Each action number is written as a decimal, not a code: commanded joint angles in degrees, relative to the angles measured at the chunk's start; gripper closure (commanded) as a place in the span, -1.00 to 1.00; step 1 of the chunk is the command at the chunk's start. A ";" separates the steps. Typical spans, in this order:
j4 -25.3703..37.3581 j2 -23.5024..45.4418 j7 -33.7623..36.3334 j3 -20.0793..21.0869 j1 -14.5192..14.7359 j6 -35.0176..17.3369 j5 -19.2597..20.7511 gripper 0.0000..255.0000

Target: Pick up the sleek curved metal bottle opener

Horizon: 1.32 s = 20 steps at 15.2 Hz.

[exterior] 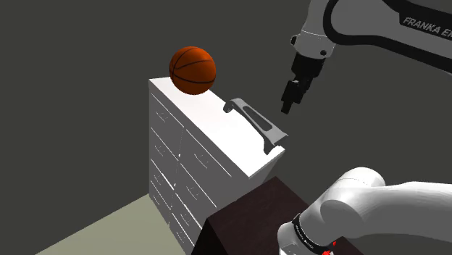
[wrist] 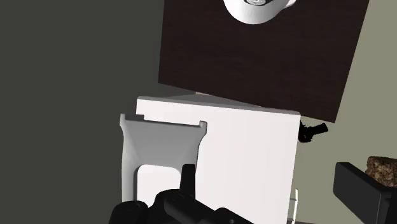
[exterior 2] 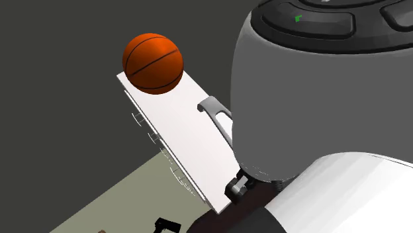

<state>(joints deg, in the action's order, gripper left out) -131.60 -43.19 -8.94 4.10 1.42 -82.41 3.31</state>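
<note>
- The stand (exterior: 250,217) is nearest me, butting against the dresser's (exterior: 217,138) end. I expect no trouble from it.
- The gripper (exterior: 287,107) hangs above the dresser with its fingers spread and nothing between them.
- In the wrist view the opener (wrist: 162,137) sits off toward one finger, not between the two. I'd first slide sideways until it is centred.
- The opener (exterior: 255,123) lies on the dresser top along its edge, at the end nearest the stand. It is a grey arched strip.
- I'd turn the wrist so the fingers straddle its narrow width, then come straight down and close on the middle. With that edge so close, a sideways nudge could push it off.
- The ball (exterior: 193,69) rests at the far end, well apart, so it shouldn't interfere.
</note>
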 commanded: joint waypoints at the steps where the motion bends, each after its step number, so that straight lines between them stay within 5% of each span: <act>1: 0.00 0.00 0.00 0.00 0.00 0.00 0.00 -1.00; 16: -4.72 20.69 0.62 -6.68 -3.63 -31.95 -3.15 -1.00; 20: -5.17 24.54 0.24 -7.49 -3.85 -36.98 -4.07 -1.00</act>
<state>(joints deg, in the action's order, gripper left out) -136.55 -19.46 -8.63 -3.27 -2.41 -118.19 -0.62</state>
